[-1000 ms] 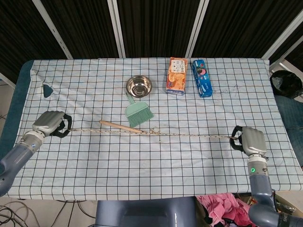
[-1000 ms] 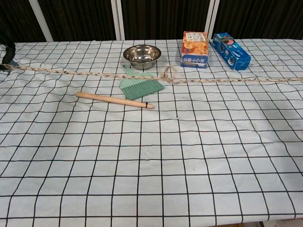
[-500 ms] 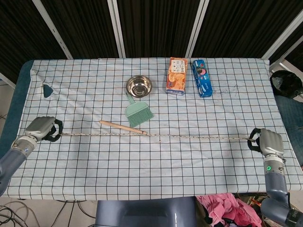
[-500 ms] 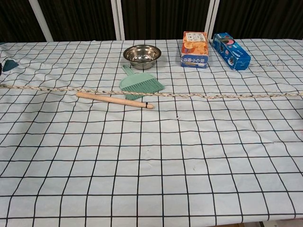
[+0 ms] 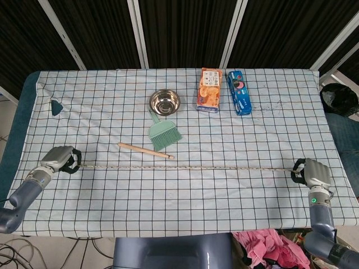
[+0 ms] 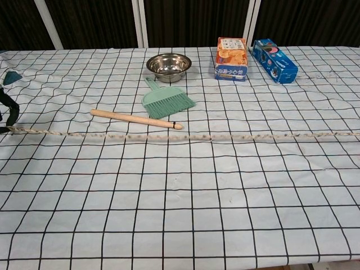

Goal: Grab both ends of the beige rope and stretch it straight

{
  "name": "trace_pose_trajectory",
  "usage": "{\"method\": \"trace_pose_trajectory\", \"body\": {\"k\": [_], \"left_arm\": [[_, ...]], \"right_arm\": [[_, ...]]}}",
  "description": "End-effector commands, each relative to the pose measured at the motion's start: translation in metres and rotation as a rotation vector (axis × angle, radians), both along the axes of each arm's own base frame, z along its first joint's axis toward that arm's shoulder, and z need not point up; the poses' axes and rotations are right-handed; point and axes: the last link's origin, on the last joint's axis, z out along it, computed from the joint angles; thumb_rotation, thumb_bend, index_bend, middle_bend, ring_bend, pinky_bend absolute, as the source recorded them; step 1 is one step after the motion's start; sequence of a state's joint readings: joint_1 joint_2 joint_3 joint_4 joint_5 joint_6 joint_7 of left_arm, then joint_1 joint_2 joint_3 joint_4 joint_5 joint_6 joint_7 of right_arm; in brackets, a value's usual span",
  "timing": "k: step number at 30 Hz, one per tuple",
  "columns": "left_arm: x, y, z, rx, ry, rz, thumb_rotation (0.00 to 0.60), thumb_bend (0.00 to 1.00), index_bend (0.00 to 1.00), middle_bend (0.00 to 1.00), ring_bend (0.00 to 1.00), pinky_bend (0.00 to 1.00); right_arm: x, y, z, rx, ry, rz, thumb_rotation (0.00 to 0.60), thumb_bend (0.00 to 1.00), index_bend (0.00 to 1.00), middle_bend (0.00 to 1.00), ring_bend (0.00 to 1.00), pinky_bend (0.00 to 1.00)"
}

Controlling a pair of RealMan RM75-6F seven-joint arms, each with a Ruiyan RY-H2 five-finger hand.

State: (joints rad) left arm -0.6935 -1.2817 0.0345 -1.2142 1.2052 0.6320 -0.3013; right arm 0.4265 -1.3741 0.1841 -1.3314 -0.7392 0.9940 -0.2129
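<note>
The beige rope (image 5: 185, 168) runs in a straight line across the checked tablecloth, left to right, just in front of the wooden stick. In the chest view the rope (image 6: 214, 136) crosses the whole frame. My left hand (image 5: 60, 159) grips the rope's left end near the table's left edge; only its dark edge (image 6: 8, 111) shows in the chest view. My right hand (image 5: 313, 172) grips the right end near the table's right edge, fingers curled around it; the chest view does not show this hand.
A wooden stick (image 5: 146, 150) lies just behind the rope. A green hand brush (image 5: 162, 131) and a steel bowl (image 5: 164, 101) stand behind it. An orange biscuit box (image 5: 209, 90) and a blue box (image 5: 240, 92) sit at the back right. A dark scrap (image 5: 56, 106) lies far left.
The rope's loop has pulled out and it now lies taut and straight, nearer the front edge. Both hands moved outward, then came toward the front of the table with the ends.
</note>
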Motion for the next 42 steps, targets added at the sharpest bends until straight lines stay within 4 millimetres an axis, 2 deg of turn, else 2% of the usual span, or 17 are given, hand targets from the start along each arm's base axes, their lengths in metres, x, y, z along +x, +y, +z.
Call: {"method": "trace_pose_trajectory", "body": {"k": [1, 5, 10, 12, 17, 20, 21, 23, 25, 27, 28, 30, 31, 32, 34, 37, 42], "left_arm": [[-0.002, 0.002, -0.011, -0.015, -0.009, 0.002, 0.600, 0.44, 0.63, 1.00, 1.00, 0.87], [-0.005, 0.005, -0.015, -0.021, 0.016, -0.007, 0.600, 0.40, 0.53, 1.00, 0.98, 0.86], [-0.006, 0.012, -0.003, -0.012, 0.085, -0.050, 0.600, 0.19, 0.34, 1.00, 0.97, 0.85], [-0.003, 0.016, 0.006, 0.009, 0.103, -0.078, 0.600, 0.15, 0.27, 1.00, 0.97, 0.85], [0.016, 0.020, 0.035, 0.083, 0.088, -0.133, 0.600, 0.11, 0.19, 0.99, 0.93, 0.82], [0.032, 0.016, 0.063, 0.132, 0.092, -0.178, 0.600, 0.10, 0.19, 0.89, 0.83, 0.75], [0.037, 0.013, 0.071, 0.150, 0.097, -0.195, 0.600, 0.10, 0.19, 0.85, 0.79, 0.73], [0.047, 0.005, 0.088, 0.199, 0.110, -0.231, 0.600, 0.10, 0.19, 0.74, 0.67, 0.64], [0.056, -0.006, 0.103, 0.270, 0.125, -0.270, 0.600, 0.10, 0.19, 0.60, 0.49, 0.49], [0.062, -0.024, 0.116, 0.349, 0.160, -0.302, 0.600, 0.10, 0.19, 0.46, 0.32, 0.36], [0.064, -0.040, 0.120, 0.391, 0.196, -0.310, 0.600, 0.10, 0.19, 0.38, 0.23, 0.30], [0.065, -0.060, 0.124, 0.443, 0.248, -0.311, 0.600, 0.09, 0.19, 0.27, 0.12, 0.22], [0.064, -0.071, 0.125, 0.470, 0.271, -0.308, 0.600, 0.09, 0.19, 0.22, 0.07, 0.18], [0.062, -0.088, 0.125, 0.507, 0.295, -0.299, 0.600, 0.08, 0.19, 0.20, 0.04, 0.15], [0.056, -0.107, 0.124, 0.538, 0.308, -0.276, 0.600, 0.07, 0.19, 0.14, 0.00, 0.08], [0.042, -0.146, 0.122, 0.577, 0.286, -0.228, 0.600, 0.06, 0.19, 0.10, 0.00, 0.01], [0.021, -0.188, 0.122, 0.585, 0.264, -0.200, 0.600, 0.05, 0.19, 0.09, 0.00, 0.00]], "right_arm": [[-0.002, 0.000, -0.014, 0.023, 0.001, 0.001, 0.600, 0.40, 0.58, 1.00, 1.00, 1.00], [-0.002, -0.002, -0.021, 0.038, 0.015, 0.004, 0.600, 0.31, 0.48, 1.00, 1.00, 1.00], [-0.001, -0.004, -0.012, 0.047, 0.086, 0.015, 0.600, 0.08, 0.10, 1.00, 1.00, 1.00], [-0.001, -0.003, -0.006, 0.064, 0.111, 0.000, 0.600, 0.02, 0.02, 1.00, 1.00, 1.00], [0.012, -0.006, 0.027, 0.031, 0.100, -0.028, 0.600, 0.00, 0.00, 1.00, 1.00, 1.00], [0.027, -0.007, 0.061, -0.030, 0.095, -0.016, 0.600, 0.00, 0.00, 0.98, 1.00, 1.00], [0.032, -0.006, 0.072, -0.054, 0.096, -0.006, 0.600, 0.00, 0.00, 0.93, 0.98, 1.00], [0.045, -0.003, 0.092, -0.113, 0.099, 0.026, 0.600, 0.00, 0.00, 0.76, 0.87, 0.92], [0.060, 0.002, 0.108, -0.204, 0.086, 0.090, 0.600, 0.02, 0.00, 0.52, 0.64, 0.68], [0.074, 0.012, 0.114, -0.266, 0.070, 0.178, 0.600, 0.03, 0.00, 0.38, 0.49, 0.50], [0.080, 0.020, 0.114, -0.280, 0.069, 0.239, 0.600, 0.04, 0.00, 0.33, 0.43, 0.42], [0.084, 0.033, 0.111, -0.282, 0.090, 0.312, 0.600, 0.04, 0.00, 0.24, 0.35, 0.34], [0.085, 0.040, 0.108, -0.275, 0.114, 0.343, 0.600, 0.04, 0.00, 0.19, 0.31, 0.31], [0.085, 0.051, 0.104, -0.261, 0.149, 0.380, 0.600, 0.04, 0.00, 0.15, 0.29, 0.29], [0.083, 0.065, 0.096, -0.230, 0.191, 0.406, 0.600, 0.04, 0.00, 0.07, 0.23, 0.27], [0.078, 0.095, 0.079, -0.157, 0.212, 0.434, 0.600, 0.04, 0.00, 0.06, 0.21, 0.25], [0.074, 0.123, 0.062, -0.098, 0.239, 0.480, 0.600, 0.04, 0.00, 0.06, 0.21, 0.24]]}}
